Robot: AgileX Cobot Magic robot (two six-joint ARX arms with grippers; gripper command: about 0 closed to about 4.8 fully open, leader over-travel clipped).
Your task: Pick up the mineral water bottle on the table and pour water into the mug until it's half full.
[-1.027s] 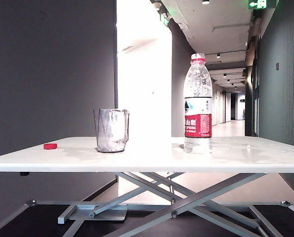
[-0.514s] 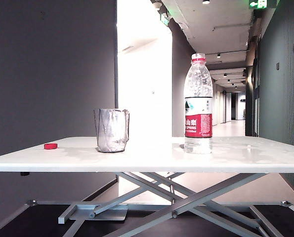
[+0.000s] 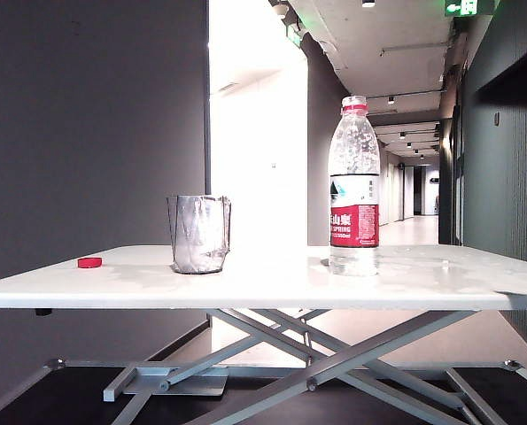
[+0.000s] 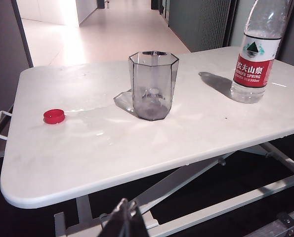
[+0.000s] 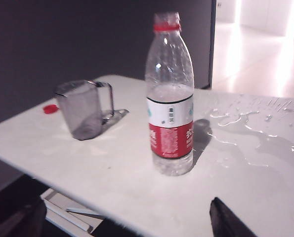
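Both grippers are kept off the objects. On the right gripper [image 5: 132, 219], two dark fingertips [image 5: 226, 219] are seen at the near edge of the right wrist view, spread far apart, nothing is held between them, and the mineral water bottle [image 5: 170, 94] is framed in the gap but not touched. Of the left gripper [image 4: 124, 219] only dark tips pressed close together are shown, low in front of the table's near edge; the jaws appear closed on nothing. The mineral water bottle [image 3: 354, 186] is stood upright on the right part of the table [image 3: 263, 282], uncapped, its red neck ring and red-and-white label visible; the water [image 5: 171, 163] inside reaches just above the label. The mug [image 3: 199, 233] is set upright to the left of the bottle, well apart from it, and looks empty, with its thin handle seen in the right wrist view. A small red cap [image 3: 90, 262] is laid flat farther left, near the table's left edge. Spilled droplets [image 5: 245, 126] are spread on the tabletop beside the bottle, on the side away from the mug.
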